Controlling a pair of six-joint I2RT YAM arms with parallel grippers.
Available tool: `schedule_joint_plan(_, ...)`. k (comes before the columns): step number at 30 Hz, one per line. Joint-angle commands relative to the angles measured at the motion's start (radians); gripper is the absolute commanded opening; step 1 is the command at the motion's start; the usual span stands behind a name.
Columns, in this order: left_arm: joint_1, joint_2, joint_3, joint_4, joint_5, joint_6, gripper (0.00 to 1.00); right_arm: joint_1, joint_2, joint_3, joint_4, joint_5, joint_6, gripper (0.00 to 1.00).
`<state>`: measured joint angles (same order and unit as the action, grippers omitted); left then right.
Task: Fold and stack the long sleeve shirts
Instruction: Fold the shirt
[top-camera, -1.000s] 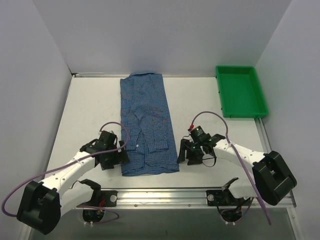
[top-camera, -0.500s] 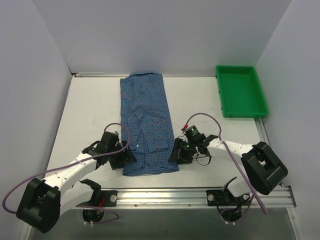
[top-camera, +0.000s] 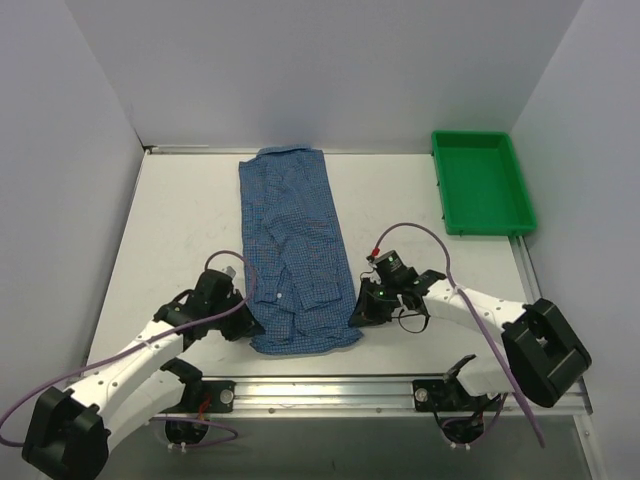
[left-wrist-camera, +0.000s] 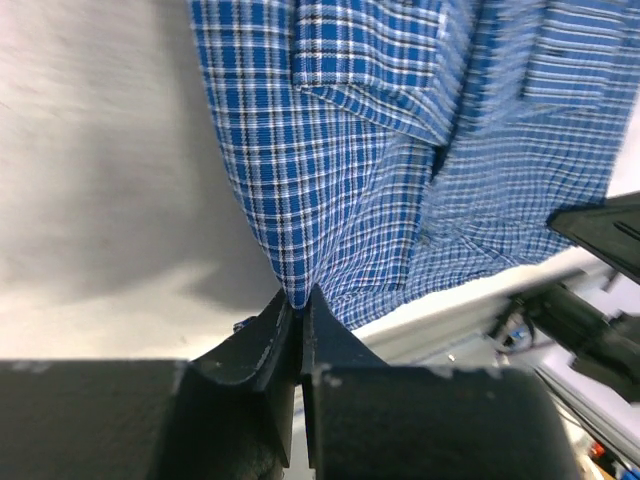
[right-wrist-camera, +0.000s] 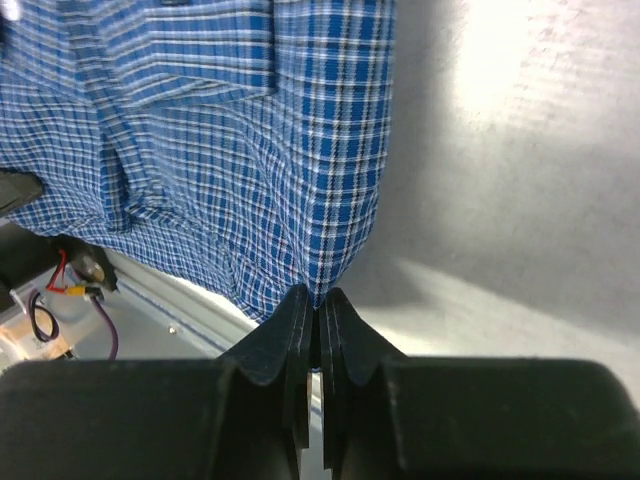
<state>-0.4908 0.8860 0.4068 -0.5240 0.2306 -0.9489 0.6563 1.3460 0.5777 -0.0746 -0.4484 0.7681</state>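
Now | left hand (left-wrist-camera: 298, 297) pinches shirt (top-camera: 290, 220) hem | right hand (right-wrist-camera: 317, 298) likewise

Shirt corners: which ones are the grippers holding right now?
The two near corners of the shirt: left gripper shut on the left one, right gripper on the right. The far two lie free on the table.

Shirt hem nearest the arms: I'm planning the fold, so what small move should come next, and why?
Probably lift both near corners slightly, together. The left end effector and right end effector each pinch a near corner of the shirt, which lies flat lengthwise, so raising the hem would start the fold.
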Motion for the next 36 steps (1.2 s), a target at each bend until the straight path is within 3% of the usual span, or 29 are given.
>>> schedule_joint_plan(1,-0.014,-0.074,0.023,-0.090,0.050,-0.043,0.10,0.008,-0.094,0.033,-0.132,0.011,-0.044,0.00)
schedule_joint_plan(9,-0.017,-0.179,-0.013,-0.122,0.085,-0.094,0.11,0.009,-0.169,0.002,-0.189,-0.039,-0.049,0.00)
schedule_joint_plan(17,-0.012,-0.118,0.162,-0.133,0.046,-0.062,0.13,-0.014,-0.157,0.175,-0.238,-0.068,-0.082,0.00)
schedule_joint_plan(22,0.043,0.011,0.318,-0.104,0.012,0.008,0.14,-0.075,-0.071,0.315,-0.243,-0.113,-0.096,0.00)
schedule_joint_plan(28,0.270,0.189,0.432,0.027,0.110,0.068,0.14,-0.162,0.105,0.563,-0.243,-0.141,-0.107,0.00)
schedule_joint_plan(36,0.391,0.538,0.654,0.182,0.165,0.088,0.14,-0.245,0.447,0.895,-0.240,-0.180,-0.101,0.01)
